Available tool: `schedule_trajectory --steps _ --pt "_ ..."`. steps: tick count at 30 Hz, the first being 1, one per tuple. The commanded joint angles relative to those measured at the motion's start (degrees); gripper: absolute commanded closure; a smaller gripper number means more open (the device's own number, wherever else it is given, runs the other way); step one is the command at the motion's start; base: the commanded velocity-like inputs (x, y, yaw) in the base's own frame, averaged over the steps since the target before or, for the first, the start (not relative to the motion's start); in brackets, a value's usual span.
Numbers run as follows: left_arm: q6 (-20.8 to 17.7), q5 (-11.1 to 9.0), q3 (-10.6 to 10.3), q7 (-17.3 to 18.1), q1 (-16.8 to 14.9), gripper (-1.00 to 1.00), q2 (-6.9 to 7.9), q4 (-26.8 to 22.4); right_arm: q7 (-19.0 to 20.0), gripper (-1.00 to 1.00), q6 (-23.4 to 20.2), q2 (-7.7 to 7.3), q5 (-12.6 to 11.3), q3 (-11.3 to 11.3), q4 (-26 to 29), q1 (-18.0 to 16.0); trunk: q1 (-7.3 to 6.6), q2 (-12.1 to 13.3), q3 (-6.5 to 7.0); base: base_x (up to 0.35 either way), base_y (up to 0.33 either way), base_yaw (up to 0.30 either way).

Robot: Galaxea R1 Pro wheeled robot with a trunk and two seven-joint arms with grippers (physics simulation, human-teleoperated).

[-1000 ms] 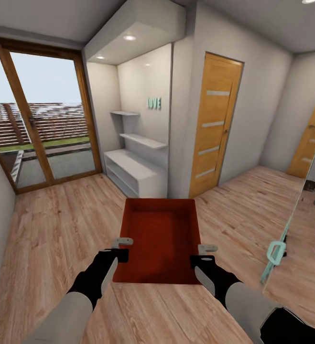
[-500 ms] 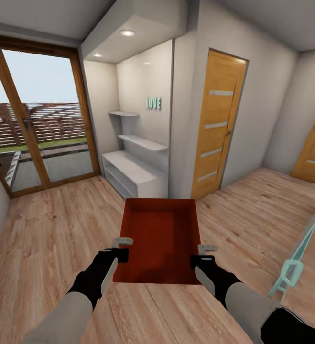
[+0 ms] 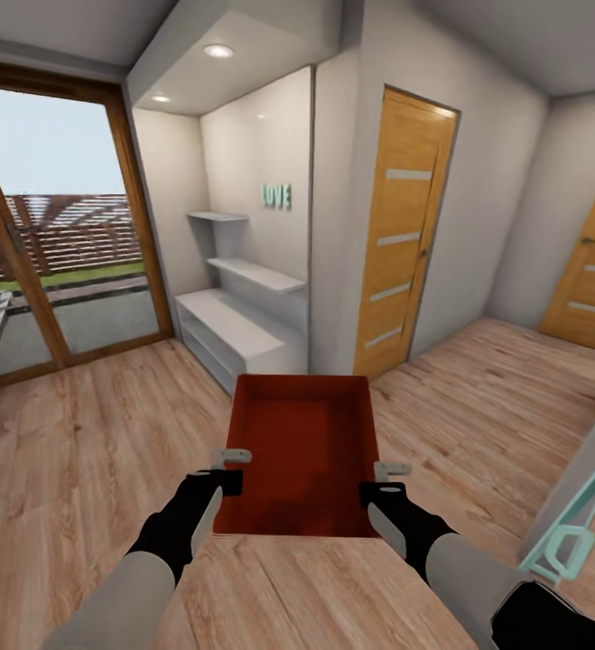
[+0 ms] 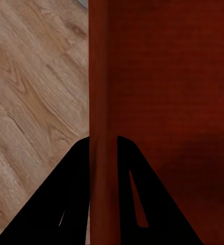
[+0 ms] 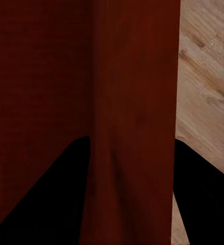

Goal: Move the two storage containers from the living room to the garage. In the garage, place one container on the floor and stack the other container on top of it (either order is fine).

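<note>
The left gripper [image 3: 234, 469] and right gripper [image 3: 389, 478] each have their jaws clamped over a side wall of the red-orange storage container [image 3: 302, 442] (lidless, empty). It is carried at 12 o'clock above the living room's wood-plank floor [image 3: 89, 433], with an orange-brown door [image 3: 401, 235] at 1 o'clock.

Light wood-plank floor [image 3: 80, 451] throughout. Wood-framed glass garden doors [image 3: 53, 244] stand at the left, with daylight, lawn and slatted fencing beyond. A white recessed alcove [image 3: 243, 271] holds wall shelves, a low cabinet, a teal "LOVE" sign [image 3: 275, 195] and lit ceiling spotlights. Two orange-brown panelled doors [image 3: 401, 235] sit in plain grey-white walls.
</note>
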State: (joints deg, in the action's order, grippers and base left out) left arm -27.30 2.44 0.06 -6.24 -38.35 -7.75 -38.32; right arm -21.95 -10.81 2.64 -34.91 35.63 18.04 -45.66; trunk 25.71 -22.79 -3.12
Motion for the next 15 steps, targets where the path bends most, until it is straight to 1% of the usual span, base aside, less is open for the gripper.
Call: schedule_trajectory --steps 1,15 --pt "-0.5 1.9 0.2 -1.9 0.0 1.0 0.0 0.4 -0.4 1.0 1.1 0.0 1.4 -1.0 0.2 -0.1 0.07 -0.1 -0.12 0.322 0.0 -0.237" --pt "-0.5 1.9 0.1 -1.9 0.0 1.0 0.02 0.4 -0.4 1.0 1.1 0.02 1.4 -1.0 0.2 -0.1 0.07 -0.1 -0.12 0.322 0.0 -0.244"
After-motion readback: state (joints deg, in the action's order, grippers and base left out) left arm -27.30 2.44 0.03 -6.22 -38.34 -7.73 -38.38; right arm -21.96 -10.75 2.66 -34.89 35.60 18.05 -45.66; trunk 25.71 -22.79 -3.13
